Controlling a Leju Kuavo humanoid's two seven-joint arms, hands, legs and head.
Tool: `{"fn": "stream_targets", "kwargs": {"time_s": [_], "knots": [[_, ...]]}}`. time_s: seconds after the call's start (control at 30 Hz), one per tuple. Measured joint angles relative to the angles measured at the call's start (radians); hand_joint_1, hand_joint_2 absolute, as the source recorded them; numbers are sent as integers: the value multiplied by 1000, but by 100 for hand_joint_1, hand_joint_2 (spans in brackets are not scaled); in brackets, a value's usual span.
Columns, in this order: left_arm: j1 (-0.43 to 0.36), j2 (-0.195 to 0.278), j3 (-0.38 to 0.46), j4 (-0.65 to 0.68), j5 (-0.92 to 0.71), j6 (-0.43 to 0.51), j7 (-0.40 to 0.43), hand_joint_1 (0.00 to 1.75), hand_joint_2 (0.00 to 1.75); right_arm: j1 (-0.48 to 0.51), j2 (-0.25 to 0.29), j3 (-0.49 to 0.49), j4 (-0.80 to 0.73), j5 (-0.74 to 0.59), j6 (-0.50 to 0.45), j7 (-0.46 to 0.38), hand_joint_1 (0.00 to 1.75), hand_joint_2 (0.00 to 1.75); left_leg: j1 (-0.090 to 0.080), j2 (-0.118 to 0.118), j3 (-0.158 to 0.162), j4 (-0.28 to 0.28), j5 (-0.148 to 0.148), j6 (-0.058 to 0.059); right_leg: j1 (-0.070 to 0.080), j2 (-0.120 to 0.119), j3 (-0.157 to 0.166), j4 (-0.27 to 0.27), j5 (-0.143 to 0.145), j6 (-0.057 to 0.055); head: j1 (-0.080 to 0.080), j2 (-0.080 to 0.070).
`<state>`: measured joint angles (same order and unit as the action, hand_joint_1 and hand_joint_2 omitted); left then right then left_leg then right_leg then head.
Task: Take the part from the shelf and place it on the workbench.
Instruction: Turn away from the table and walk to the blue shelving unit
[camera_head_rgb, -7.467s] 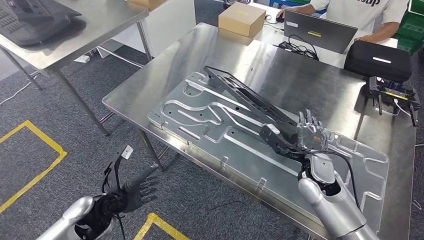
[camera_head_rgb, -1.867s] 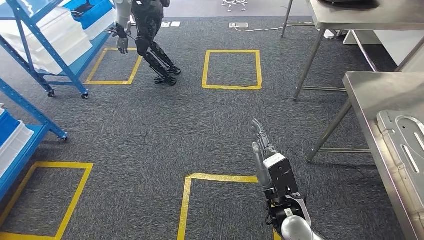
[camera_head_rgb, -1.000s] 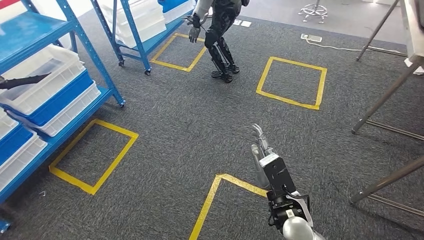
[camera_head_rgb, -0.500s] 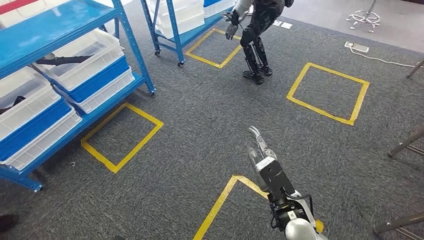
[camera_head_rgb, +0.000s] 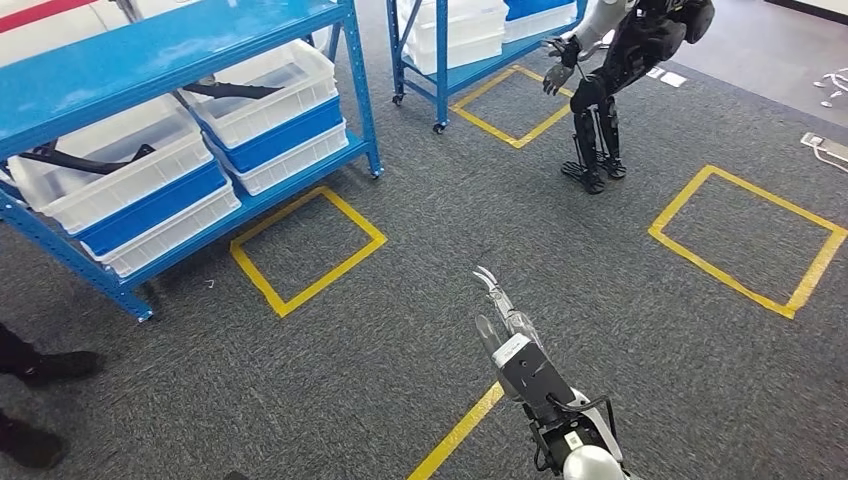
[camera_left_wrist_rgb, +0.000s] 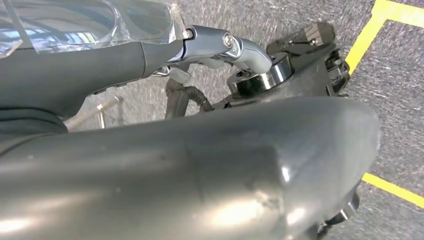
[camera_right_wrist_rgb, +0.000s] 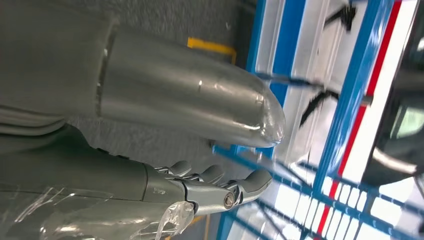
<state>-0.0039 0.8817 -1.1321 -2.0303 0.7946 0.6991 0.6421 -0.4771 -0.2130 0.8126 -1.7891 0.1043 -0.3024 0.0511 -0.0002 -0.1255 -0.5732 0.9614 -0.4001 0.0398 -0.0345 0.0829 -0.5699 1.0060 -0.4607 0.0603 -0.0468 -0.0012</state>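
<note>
head view: right hand (camera_head_rgb: 497, 305) raised over grey carpet (camera_head_rgb: 400, 280) at 6 o'clock, fingers apart, holding nothing. black part (camera_head_rgb: 232, 90) lies in a white bin (camera_head_rgb: 275, 85) on the blue shelf (camera_head_rgb: 180, 45) at 10 o'clock. another robot (camera_head_rgb: 620, 70) stands at 1 o'clock. left hand (camera_left_wrist_rgb: 220, 45): grip state cannot tell.

The head view looks down from high at grey floor (camera_head_rgb: 330, 370), with a blue shelf (camera_head_rgb: 190, 40) far left. Both wrist views sit close behind their hands; the right wrist view shares that shelf, and the left faces the floor.
</note>
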Motion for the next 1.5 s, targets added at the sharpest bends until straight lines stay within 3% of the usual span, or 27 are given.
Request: {"fn": "stream_targets", "kwargs": {"time_s": [0.03,0.1,0.17,0.23,0.3,0.33,0.37,0.4,0.47,0.53,0.6,0.63,0.7,0.73,0.77,0.83,0.87,0.9,0.97,1.03,1.1,1.17,1.23,1.27,1.3,1.43,1.5], "knots": [[-2,1,-2,0,4,0,-3,0,0,1,0,2,1,3,9,-5,0,0,1,-13,-5,1,0,-7,0,4,4,-12,-1,-6,0,0],[-3,3,-7,0,11,-1,-8,0,0,1,2,8,1,11,27,-16,0,0,5,-28,-12,0,3,-17,3,-26,5,-13,1,-22,0,0],[-6,8,-13,0,16,0,-11,0,0,3,3,13,1,18,39,-24,0,0,4,21,-32,42,-20,-26,4,-56,7,-15,2,-34,-1,0],[-12,10,-19,0,18,0,-13,0,0,6,4,18,1,21,47,-30,0,0,3,89,-85,156,-78,-35,8,-82,8,-16,-1,-42,-2,0],[-18,10,-26,0,21,0,-18,0,0,9,3,26,1,23,56,-33,0,0,7,108,-143,272,-122,-38,14,-110,9,-16,-5,-47,-2,0],[-20,10,-29,0,24,-1,-21,0,0,9,3,30,1,24,61,-35,0,0,7,110,-151,290,-122,-36,16,-124,11,-16,-7,-49,-2,0],[-21,10,-33,0,27,-1,-24,0,0,9,3,33,0,23,68,-38,0,0,5,114,-140,268,-104,-32,18,-138,14,-16,-10,-50,-2,0],[-23,10,-36,0,31,-1,-26,0,0,10,4,35,-2,22,75,-42,0,0,2,123,-110,211,-75,-25,20,-152,18,-16,-13,-50,-2,0],[-29,13,-42,0,37,-1,-32,0,0,9,4,36,-10,9,93,-55,0,0,-14,173,-37,73,-23,-5,26,-177,27,-17,-21,-48,-2,0],[-35,18,-47,0,46,0,-42,0,0,9,3,38,-18,-23,121,-78,0,0,-29,201,-8,10,-10,12,28,-203,35,-19,-26,-42,-2,0],[-40,24,-53,0,56,0,-55,0,0,12,3,39,-26,-68,158,-111,0,0,-31,174,-5,-3,-6,22,30,-229,45,-27,-30,-32,-2,0],[-41,26,-55,0,61,0,-61,0,0,16,1,39,-32,-88,175,-130,0,0,-27,161,3,-14,0,24,30,-220,51,-27,-35,-27,-1,0],[-46,30,-62,0,69,0,-73,0,0,25,-5,38,-43,-121,202,-164,0,0,-17,135,22,-37,12,28,28,-160,36,26,-70,-19,-1,0],[-49,30,-65,0,71,0,-77,0,0,31,-10,38,-47,-131,210,-175,0,0,-14,122,25,-42,15,29,26,-122,6,88,-99,-16,-1,0],[-52,30,-68,0,72,-1,-79,0,0,35,-13,38,-50,-137,216,-180,0,0,-13,108,26,-42,16,31,25,-100,-34,161,-128,-14,-1,0],[-54,29,-73,0,72,-1,-80,0,0,46,-17,38,-53,-144,220,-185,0,0,-12,77,27,-42,15,31,24,-87,-93,252,-144,-10,-1,0],[-54,29,-76,0,72,-1,-80,0,0,50,-20,38,-55,-149,223,-188,0,0,-11,62,29,-41,14,30,23,-85,-96,239,-121,-9,-1,0],[-55,29,-78,0,72,-1,-80,0,0,53,-23,38,-57,-158,229,-195,0,0,-10,47,31,-40,12,27,21,-80,-77,185,-81,-8,-1,0],[-58,30,-84,0,74,-2,-81,0,0,60,-29,36,-63,-189,248,-223,0,0,-8,19,32,-32,5,17,15,-39,-18,38,-5,-9,-1,0],[-63,31,-90,0,79,-2,-84,0,0,68,-33,33,-71,-215,270,-253,0,0,-8,-1,28,-26,-2,7,13,-12,12,-36,19,-16,-1,0],[-65,35,-96,0,86,-2,-89,0,0,71,-34,31,-79,-223,287,-268,0,0,-6,-18,22,-25,-3,-2,15,-33,15,-39,18,-29,-1,0],[-67,40,-102,0,93,-1,-94,0,0,73,-35,31,-87,-222,298,-274,0,0,-7,17,9,2,-19,-13,15,-60,19,-42,18,-42,-1,0],[-73,43,-107,0,99,-1,-99,0,0,78,-37,30,-91,-220,307,-277,0,0,-6,85,-36,98,-71,-26,16,-85,22,-44,16,-50,-2,0],[-77,44,-108,0,102,-1,-100,0,0,80,-37,30,-92,-220,309,-278,0,0,-4,102,-61,147,-96,-31,17,-92,22,-44,15,-52,-2,0],[-79,44,-109,0,105,0,-101,0,0,82,-38,30,-93,-219,310,-278,0,0,-2,108,-79,183,-113,-33,18,-96,22,-44,14,-52,-2,0],[-79,44,-110,0,109,-1,-102,0,0,84,-39,31,-93,-219,311,-278,0,0,1,112,-105,235,-132,-36,20,-101,22,-43,13,-53,-2,0],[-75,44,-112,1,123,-1,-109,0,87,88,-39,31,-93,-219,304,-269,0,0,4,115,-127,273,-134,-36,20,-113,23,-43,10,-52,-2,0]]}}
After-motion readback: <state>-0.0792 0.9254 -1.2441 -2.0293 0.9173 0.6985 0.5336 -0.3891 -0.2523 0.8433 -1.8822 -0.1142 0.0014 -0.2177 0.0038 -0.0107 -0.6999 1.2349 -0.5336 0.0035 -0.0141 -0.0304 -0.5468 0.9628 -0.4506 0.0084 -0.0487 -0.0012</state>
